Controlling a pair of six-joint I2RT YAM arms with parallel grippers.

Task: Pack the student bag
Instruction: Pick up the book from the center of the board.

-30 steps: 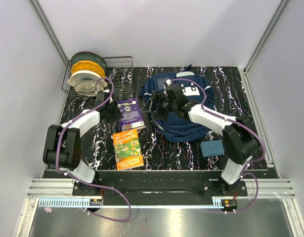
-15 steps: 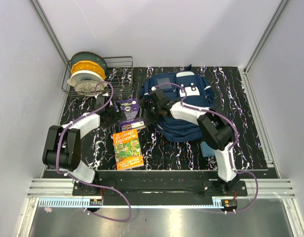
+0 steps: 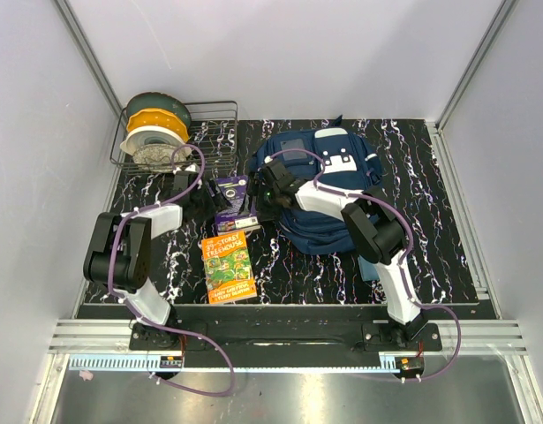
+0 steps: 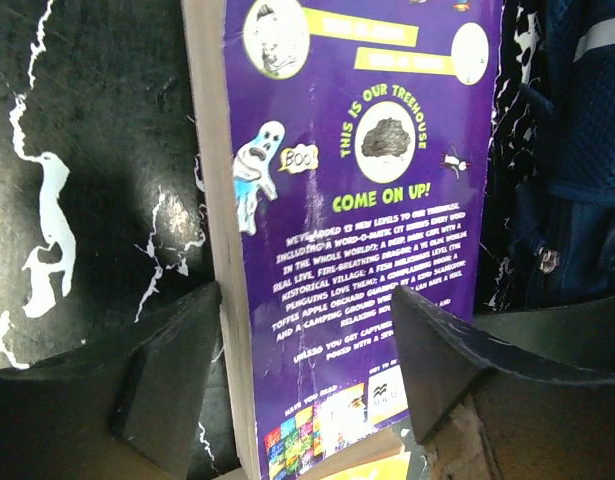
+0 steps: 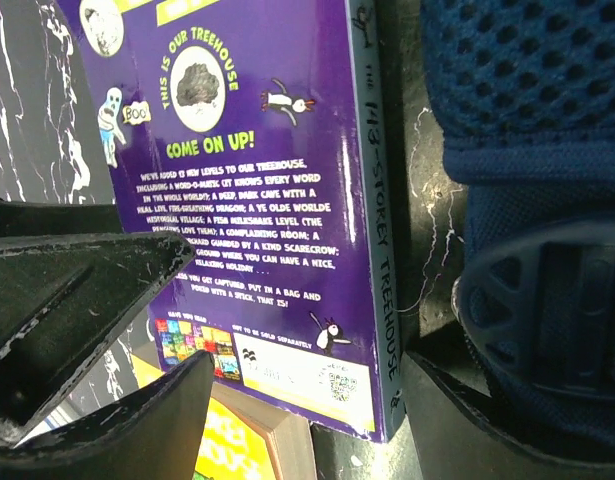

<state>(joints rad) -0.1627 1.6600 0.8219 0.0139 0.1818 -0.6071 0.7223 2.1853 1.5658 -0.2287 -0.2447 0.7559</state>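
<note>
- Top view: the backpack (image 3: pixel 320 231) lies on the desk (image 3: pixel 430 194), right of centre. A purple book (image 3: pixel 231 199) lies just beside its left edge. The left pincer (image 3: pixel 199 205) and the right pincer (image 3: pixel 264 190) flank the book.
- Left wrist view: the left pincer (image 4: pixel 305 300) stands wide, with the book cover between its fingers.
- Right wrist view: the right pincer (image 5: pixel 307 375) stands wide, astride the book. The backpack sits just right of the spine.
</note>
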